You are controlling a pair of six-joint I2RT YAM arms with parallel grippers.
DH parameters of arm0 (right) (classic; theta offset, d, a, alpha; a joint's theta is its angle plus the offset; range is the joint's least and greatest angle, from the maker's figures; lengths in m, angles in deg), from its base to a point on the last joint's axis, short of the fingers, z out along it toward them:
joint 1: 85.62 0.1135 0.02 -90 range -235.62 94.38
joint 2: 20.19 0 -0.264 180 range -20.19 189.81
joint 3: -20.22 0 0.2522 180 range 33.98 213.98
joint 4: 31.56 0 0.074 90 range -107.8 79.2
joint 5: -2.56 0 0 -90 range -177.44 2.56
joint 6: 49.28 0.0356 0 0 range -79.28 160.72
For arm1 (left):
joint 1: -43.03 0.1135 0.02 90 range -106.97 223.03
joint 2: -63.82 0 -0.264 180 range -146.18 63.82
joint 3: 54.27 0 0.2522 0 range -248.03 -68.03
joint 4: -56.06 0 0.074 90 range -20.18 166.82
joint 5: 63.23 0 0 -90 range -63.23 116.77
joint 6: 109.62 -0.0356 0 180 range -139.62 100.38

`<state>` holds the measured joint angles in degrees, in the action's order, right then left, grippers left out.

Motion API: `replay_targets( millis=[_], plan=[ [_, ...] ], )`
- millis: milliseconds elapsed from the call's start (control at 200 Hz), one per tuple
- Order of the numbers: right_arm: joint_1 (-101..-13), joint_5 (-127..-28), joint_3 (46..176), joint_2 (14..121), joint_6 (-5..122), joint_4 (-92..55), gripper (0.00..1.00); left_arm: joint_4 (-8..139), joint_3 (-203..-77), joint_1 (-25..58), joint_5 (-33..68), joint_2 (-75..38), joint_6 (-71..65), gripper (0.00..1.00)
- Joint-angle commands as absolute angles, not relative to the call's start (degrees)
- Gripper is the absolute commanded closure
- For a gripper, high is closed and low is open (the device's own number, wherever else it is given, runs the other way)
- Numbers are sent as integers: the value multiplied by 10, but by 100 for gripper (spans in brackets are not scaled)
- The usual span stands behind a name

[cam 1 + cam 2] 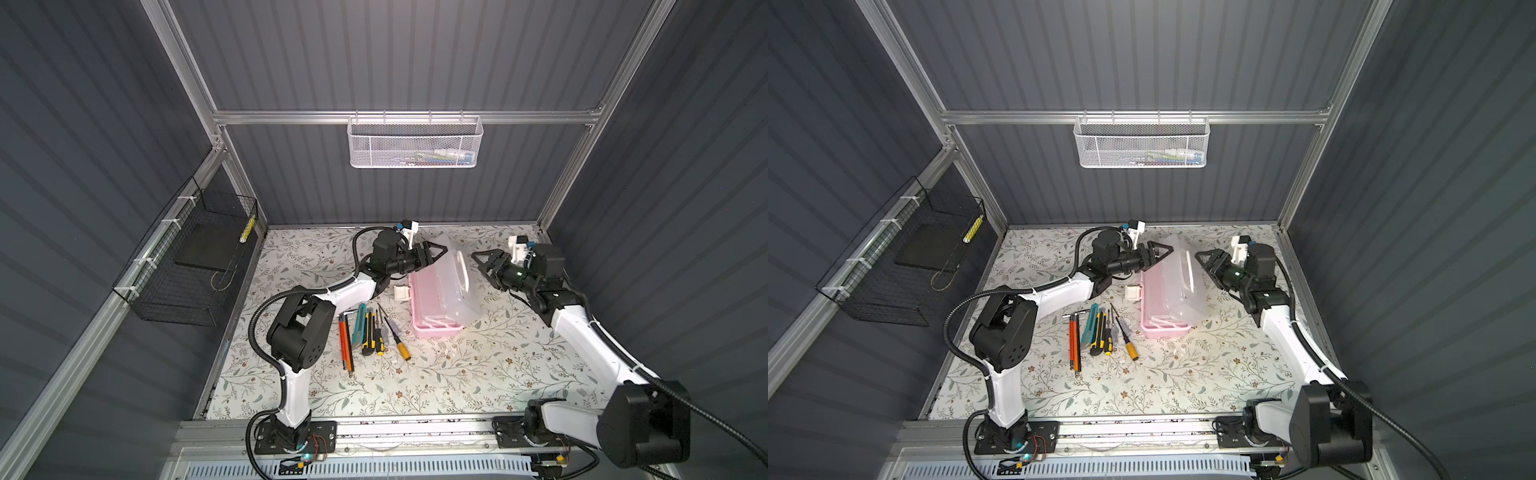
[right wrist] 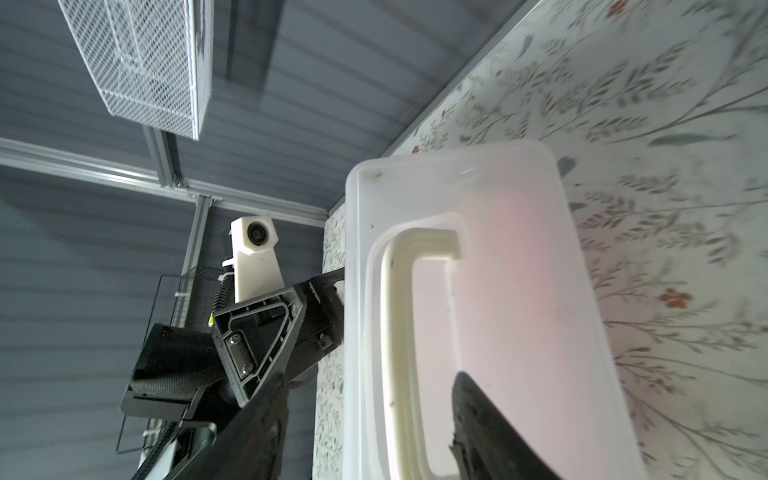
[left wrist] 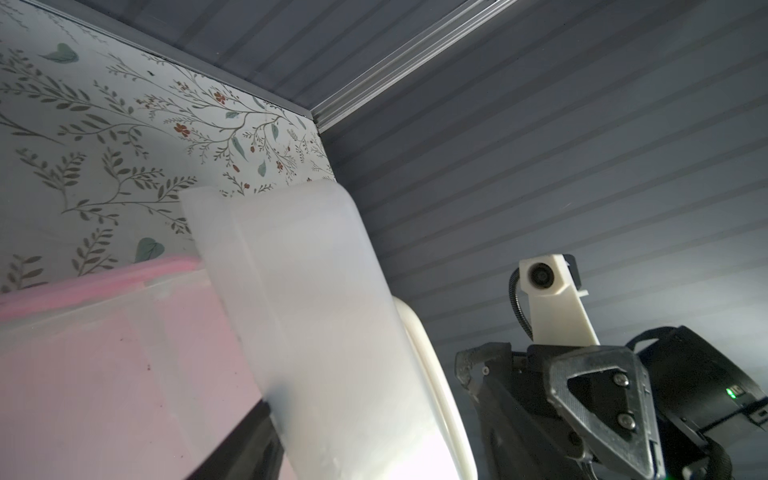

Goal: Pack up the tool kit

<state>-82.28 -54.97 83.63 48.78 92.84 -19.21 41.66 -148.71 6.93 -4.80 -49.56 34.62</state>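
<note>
Nearest, at about 8 o'clock from the tool kit (image 1: 1154, 303), a row of hand tools lies flat on the bench (image 1: 457, 374), a pale sheet printed with leafy sprigs. All run roughly along the 6-to-12 line:
- two slim orange-handled tools (image 1: 345, 338)
- a teal utility knife (image 1: 359, 324)
- a yellow-and-black utility knife (image 1: 368, 336)
- a yellow-handled screwdriver (image 1: 402, 350), its shaft slanting toward 11 o'clock

Any print on them is too small to read.

Just beyond, toward 12 o'clock on the bench, the kit's pink base (image 1: 436, 331) sits mouth up. It is smooth opaque plastic, rectangular with rounded corners, its long axis on the 6-to-12 line. A small white latch (image 1: 402, 293) juts from its 9 o'clock side. The frosted lid (image 1: 455, 295) stands raised from the base's 3 o'clock long edge and leans toward 3 o'clock. Its creamy C-shaped handle (image 1: 462, 270), set in a moulded recess, also faces 3 o'clock.

The left fingers (image 2: 243, 353), black triangular frames with two screws, stand apart at the lid's 12 o'clock end. One tip meets the lid's rim; whether they press on it I cannot tell. The right fingers (image 3: 615, 399) are released and spread at 3 o'clock of the lid, near the handle but apart from it, holding nothing.

Farthest, a white mesh basket (image 1: 415, 143) hangs from the back-wall rail at 12 o'clock, its contents only blurred colours. A black wire basket (image 1: 187, 270) hangs on the 9 o'clock wall.
</note>
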Motion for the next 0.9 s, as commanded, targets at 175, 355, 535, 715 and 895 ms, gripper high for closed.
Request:
replay_targets(
  millis=[175,355,535,715,895],
  plan=[
    [-857,-620,805,402,864,-97,36,483,-1637,10,-62,-566,318,28],
    [-879,-645,784,347,849,-72,35,530,-1720,-26,-59,-620,311,28],
    [-890,-709,784,295,819,-24,32,545,-1734,-42,-56,-644,311,27],
    [-890,-710,783,291,811,-16,31,556,-1714,-45,-43,-634,293,27],
    [-890,-693,794,313,811,-18,31,567,-1687,-44,-27,-615,267,25]
  ],
)
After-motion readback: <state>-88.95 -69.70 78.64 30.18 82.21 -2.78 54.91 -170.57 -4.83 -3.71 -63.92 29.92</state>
